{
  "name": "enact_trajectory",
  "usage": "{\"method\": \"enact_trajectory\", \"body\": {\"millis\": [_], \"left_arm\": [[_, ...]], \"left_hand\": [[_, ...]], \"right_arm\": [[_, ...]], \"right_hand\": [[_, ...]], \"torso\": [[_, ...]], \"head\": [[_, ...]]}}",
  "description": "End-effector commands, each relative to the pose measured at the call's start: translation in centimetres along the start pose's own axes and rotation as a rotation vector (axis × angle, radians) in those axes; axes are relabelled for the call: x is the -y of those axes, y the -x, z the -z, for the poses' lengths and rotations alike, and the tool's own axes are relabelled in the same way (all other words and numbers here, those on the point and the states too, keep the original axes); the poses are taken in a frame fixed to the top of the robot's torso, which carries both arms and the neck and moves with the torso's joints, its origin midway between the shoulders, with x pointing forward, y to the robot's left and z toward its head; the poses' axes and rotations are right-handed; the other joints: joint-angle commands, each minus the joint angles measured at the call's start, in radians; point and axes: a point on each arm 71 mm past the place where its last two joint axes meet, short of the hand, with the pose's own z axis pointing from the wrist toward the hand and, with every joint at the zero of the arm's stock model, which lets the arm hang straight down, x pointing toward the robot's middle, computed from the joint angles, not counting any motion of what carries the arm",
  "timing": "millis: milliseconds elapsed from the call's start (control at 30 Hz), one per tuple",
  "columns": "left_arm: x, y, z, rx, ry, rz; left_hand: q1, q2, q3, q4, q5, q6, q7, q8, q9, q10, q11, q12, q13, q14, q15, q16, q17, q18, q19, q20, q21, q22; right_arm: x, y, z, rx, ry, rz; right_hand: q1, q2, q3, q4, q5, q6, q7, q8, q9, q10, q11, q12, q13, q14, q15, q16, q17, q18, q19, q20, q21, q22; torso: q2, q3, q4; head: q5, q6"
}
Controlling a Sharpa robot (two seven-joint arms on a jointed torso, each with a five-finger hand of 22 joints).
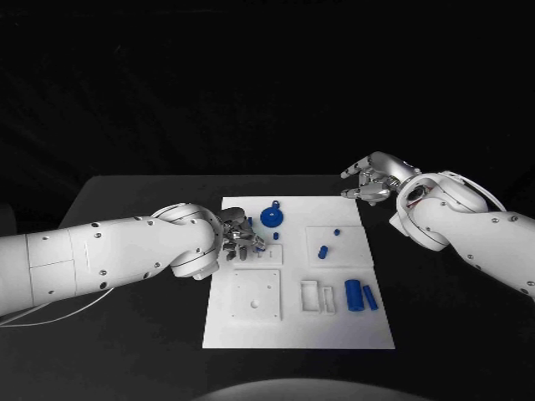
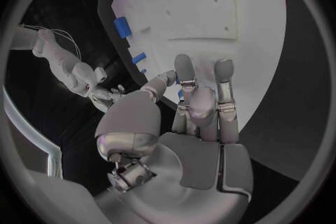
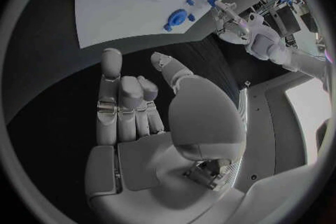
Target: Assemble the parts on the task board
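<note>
Nearest you on the white rectangular task board (image 1: 294, 330), two blue cylindrical pegs (image 1: 360, 295) lie side by side just inside the board's right edge, toward its near right corner, their long axes running near to far. Beyond them a smaller blue peg (image 1: 322, 251) sits in a shallow square recess by the right edge.

Your left hand (image 1: 242, 236) hangs over the board's left edge about halfway along it, fingers bunched together and pointing across the board. Little blue pieces show right at its fingertips in the left wrist view, but you cannot tell whether it is pinching one or merely hovering beside them. Just beyond that hand, toward the far left corner, lies the round blue disc with a stem (image 1: 272, 218).

Your right hand (image 1: 371, 182) is off the board, over the black table (image 1: 135, 200) just past the far right corner, fingers loosely curled and holding nothing.

So the left hand is nearer the disc; the pegs lie well toward you from the right hand.
</note>
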Motion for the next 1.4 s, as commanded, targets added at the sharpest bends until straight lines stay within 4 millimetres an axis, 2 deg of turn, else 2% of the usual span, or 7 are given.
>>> {"method": "enact_trajectory", "body": {"millis": [33,1400], "left_arm": [[0.08,-0.18,-0.07,-0.009,0.001,-0.017],[-0.37,-0.81,-0.36,-0.079,0.036,-0.053]], "left_hand": [[0.025,0.014,0.005,0.002,0.001,0.192,-0.112,0.003,0.002,0.041,-0.016,-0.001,-0.002,0.003,-0.007,0.001,-0.001,0.004,0.007,0.002,-0.009,0.005],[0.024,0.015,0.006,-0.003,0.004,0.192,-0.111,0.003,0.005,0.041,-0.016,-0.001,-0.002,0.002,-0.006,0.001,-0.005,0.001,0.012,0.000,-0.027,0.022]], "right_arm": [[-0.02,-0.10,-0.01,-0.010,0.003,0.011],[0.07,-0.12,-0.04,-0.012,0.000,0.012]], "right_hand": [[-0.009,-0.003,0.006,-0.002,0.004,0.009,0.003,-0.001,-0.001,-0.003,-0.002,-0.001,-0.001,-0.002,-0.002,-0.004,0.001,0.010,0.032,-0.003,-0.006,0.001],[-0.010,-0.003,0.008,-0.001,0.004,0.011,0.003,-0.001,0.000,-0.002,-0.002,0.000,0.000,-0.001,-0.002,-0.003,0.002,0.010,0.032,-0.004,-0.004,0.002]], "torso": [[0.000,-0.0002,0.0004],[0.000,-0.0004,0.0007]], "head": [[-0.001,-0.002],[-0.001,-0.004]]}}
